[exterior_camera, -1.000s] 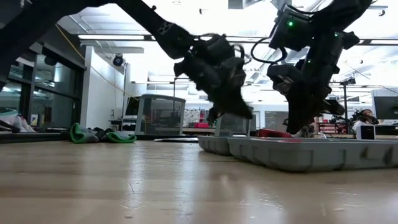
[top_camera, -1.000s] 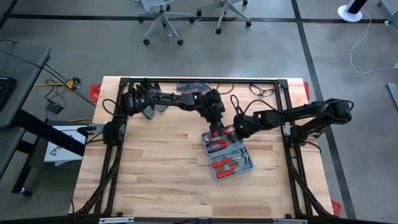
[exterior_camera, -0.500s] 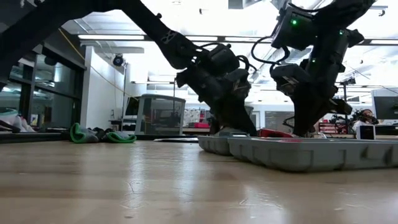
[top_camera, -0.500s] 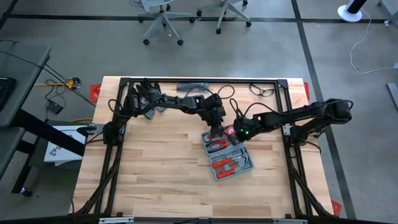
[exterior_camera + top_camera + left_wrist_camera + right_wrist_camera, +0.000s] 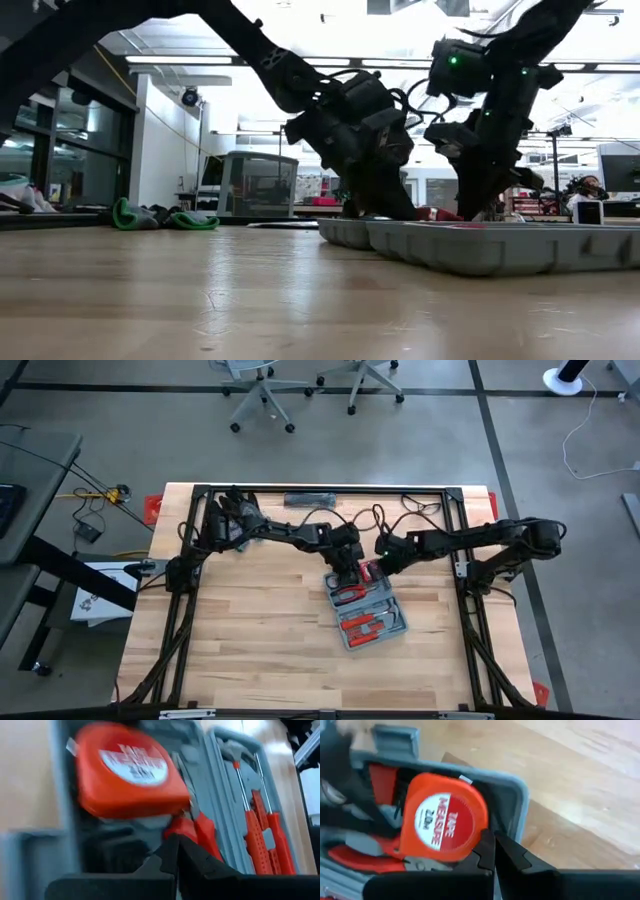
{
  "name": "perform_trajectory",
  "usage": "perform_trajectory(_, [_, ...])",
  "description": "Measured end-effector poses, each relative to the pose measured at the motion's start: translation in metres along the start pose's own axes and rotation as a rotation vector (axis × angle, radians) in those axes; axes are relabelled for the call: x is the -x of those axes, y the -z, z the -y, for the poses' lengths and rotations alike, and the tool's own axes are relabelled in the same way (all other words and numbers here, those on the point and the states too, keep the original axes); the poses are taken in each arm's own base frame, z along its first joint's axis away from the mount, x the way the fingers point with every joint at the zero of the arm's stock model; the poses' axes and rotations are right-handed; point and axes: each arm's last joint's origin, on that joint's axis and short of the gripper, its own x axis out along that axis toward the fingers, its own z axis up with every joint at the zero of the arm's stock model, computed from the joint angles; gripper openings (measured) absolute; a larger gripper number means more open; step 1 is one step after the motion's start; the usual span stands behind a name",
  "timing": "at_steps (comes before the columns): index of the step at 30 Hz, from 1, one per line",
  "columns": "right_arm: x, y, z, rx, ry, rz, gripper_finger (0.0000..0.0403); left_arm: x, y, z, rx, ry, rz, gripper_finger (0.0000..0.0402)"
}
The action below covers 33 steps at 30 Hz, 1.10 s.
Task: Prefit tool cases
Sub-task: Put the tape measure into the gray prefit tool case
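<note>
Orange tape measure sat at the open tool case's far end, mid-table. Left gripper and right gripper, fingers pressed together, flanked it; gentle, level pressing would probably seat it best.

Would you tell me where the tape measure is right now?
The tape measure sits in the open tool case's far end, right of table centre, between both shut grippers.

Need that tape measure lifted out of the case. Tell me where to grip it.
Grip the tape measure across its two narrow orange edges, coming from straight above: it lies flat, label up, in the case, so only its edges offer opposing faces.
</note>
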Motion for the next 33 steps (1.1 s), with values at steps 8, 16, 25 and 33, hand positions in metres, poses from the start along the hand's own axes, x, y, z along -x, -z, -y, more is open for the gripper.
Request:
perform_trajectory(8, [0.004, 0.0, -0.001, 0.007, -0.01, 0.016, 0.0, 0.003, -0.004, -0.005, 0.029, -0.018, 0.035, 0.0])
perform_trajectory(16, [0.019, 0.002, -0.005, 0.015, -0.054, 0.063, 0.0, 0.004, -0.008, -0.007, 0.031, 0.0, 0.067, 0.0])
perform_trajectory(25, [0.019, 0.002, -0.005, 0.016, -0.063, 0.062, 0.0, -0.011, -0.013, -0.013, 0.075, 0.02, 0.052, 0.0])
perform_trajectory(33, [0.019, 0.002, -0.008, 0.037, -0.106, 0.046, 0.0, -0.004, -0.022, -0.031, 0.117, -0.021, 0.049, 0.0])
